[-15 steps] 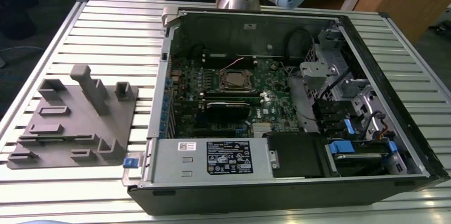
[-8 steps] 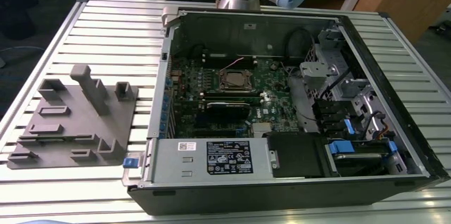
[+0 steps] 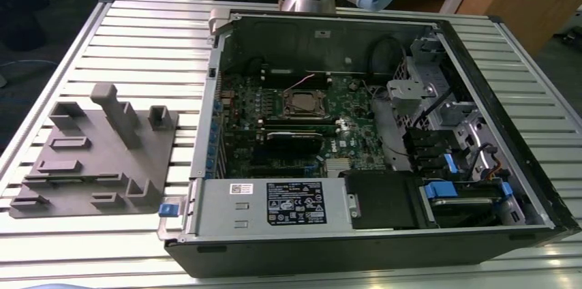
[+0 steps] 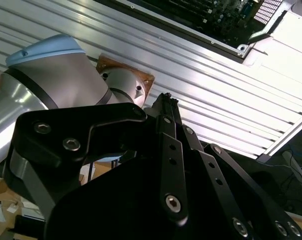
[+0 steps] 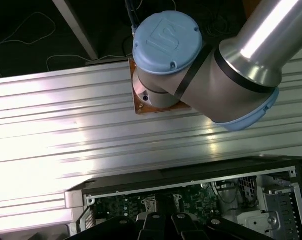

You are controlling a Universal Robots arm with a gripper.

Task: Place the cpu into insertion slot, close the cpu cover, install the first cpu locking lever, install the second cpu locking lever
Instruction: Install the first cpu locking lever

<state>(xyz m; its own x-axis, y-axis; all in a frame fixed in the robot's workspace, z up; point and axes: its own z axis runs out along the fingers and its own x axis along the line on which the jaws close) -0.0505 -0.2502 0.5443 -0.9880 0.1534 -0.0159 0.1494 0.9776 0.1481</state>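
Note:
The insertion slot (image 3: pixel 304 104) sits mid-board on the green motherboard inside the open computer case (image 3: pixel 364 248). A silver-grey frame, the cpu cover, lies around its darker centre. Whether the cpu lies in the slot I cannot tell. The locking levers are too small to make out. My gripper (image 4: pixel 166 98) hangs high over the slatted table behind the case, close to the arm's base (image 5: pixel 156 95). Its black fingers (image 4: pixel 164 125) meet at the tip, shut, with nothing seen between them. The gripper's linkages (image 5: pixel 163 222) also overlap the inside of the case in the first wrist view.
A grey holder block (image 3: pixel 91 153) with upright posts stands on the slatted aluminium table (image 3: pixel 136 37) at the exterior view's left. Inside the case are a labelled power supply (image 3: pixel 272 204), drive bays (image 3: pixel 454 139) with blue clips, and long black memory slots (image 3: pixel 293 135).

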